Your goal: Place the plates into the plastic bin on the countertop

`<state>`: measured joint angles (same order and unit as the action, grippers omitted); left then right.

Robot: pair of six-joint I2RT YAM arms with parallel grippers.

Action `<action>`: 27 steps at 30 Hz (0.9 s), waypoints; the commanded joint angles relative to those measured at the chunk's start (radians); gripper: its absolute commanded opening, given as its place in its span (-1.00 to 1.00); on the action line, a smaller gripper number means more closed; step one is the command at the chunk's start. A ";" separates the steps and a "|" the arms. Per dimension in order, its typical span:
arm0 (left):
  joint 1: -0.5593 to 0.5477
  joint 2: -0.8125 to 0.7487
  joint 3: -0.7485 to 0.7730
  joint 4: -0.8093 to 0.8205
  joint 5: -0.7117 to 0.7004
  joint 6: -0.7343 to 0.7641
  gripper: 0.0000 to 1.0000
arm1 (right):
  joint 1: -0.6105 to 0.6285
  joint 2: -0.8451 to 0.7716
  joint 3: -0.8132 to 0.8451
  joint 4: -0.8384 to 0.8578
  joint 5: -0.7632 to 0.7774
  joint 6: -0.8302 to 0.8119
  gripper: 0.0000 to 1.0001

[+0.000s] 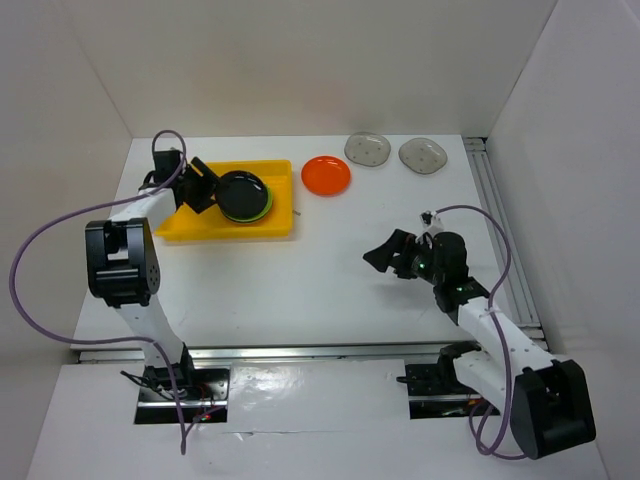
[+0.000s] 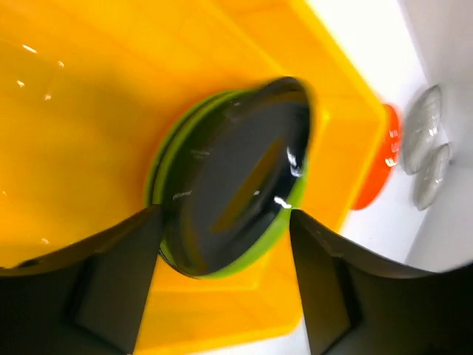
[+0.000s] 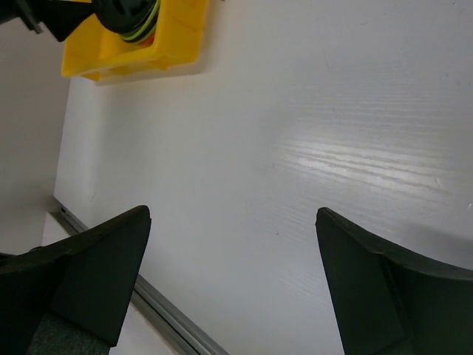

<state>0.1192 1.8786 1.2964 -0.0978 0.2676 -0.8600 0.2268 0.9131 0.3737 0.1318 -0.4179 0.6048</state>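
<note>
Black plate rests on a green plate inside the yellow bin. The left end effector and right end effector gape empty.

Bright, even light is flooding the white surface, casting only faint, soft shadows. A glossy strip along the near edge is glaring. The left wrist view is blurring around the glinting black plate. A pale sheen is crossing the surface in the right wrist view.
</note>
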 commanded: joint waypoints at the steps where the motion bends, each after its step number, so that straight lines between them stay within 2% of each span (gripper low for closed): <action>1: -0.026 -0.160 0.011 -0.002 -0.031 -0.005 0.68 | 0.003 0.090 0.062 0.037 0.042 -0.028 1.00; 3: -0.056 -0.217 0.029 -0.048 -0.096 0.018 0.99 | 0.003 0.166 0.094 0.097 0.054 -0.028 1.00; 6: -0.067 -0.257 0.075 -0.158 -0.157 0.027 1.00 | -0.006 0.373 0.174 0.202 0.068 -0.028 1.00; 8: -0.087 -0.306 0.101 -0.248 -0.166 0.027 1.00 | -0.017 0.582 0.238 0.264 0.048 -0.028 1.00; 9: -0.087 -0.326 0.101 -0.276 -0.166 0.027 1.00 | -0.017 0.658 0.328 0.305 0.038 -0.002 1.00; 10: -0.096 -0.381 0.086 -0.293 -0.157 0.018 1.00 | -0.027 0.799 0.374 0.327 0.013 0.013 1.00; 14: -0.119 -0.562 -0.092 -0.283 -0.084 0.032 1.00 | -0.037 1.068 0.586 0.416 0.004 0.093 0.97; 17: -0.128 -0.659 -0.166 -0.292 -0.059 0.084 1.00 | -0.037 1.220 0.779 0.341 0.063 0.105 0.91; 21: -0.128 -0.803 -0.252 -0.321 -0.050 0.131 1.00 | -0.027 1.357 1.012 0.131 0.218 0.116 0.72; 25: -0.138 -0.842 -0.273 -0.321 -0.036 0.144 1.00 | 0.002 1.454 1.161 -0.044 0.349 0.116 0.56; 27: -0.147 -0.842 -0.273 -0.321 -0.036 0.144 1.00 | 0.028 1.506 1.214 -0.095 0.369 0.107 0.40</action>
<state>-0.0151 1.0504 1.0245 -0.4309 0.2077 -0.7528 0.2169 2.3188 1.5433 0.3111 -0.1905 0.7265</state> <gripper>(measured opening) 0.997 0.723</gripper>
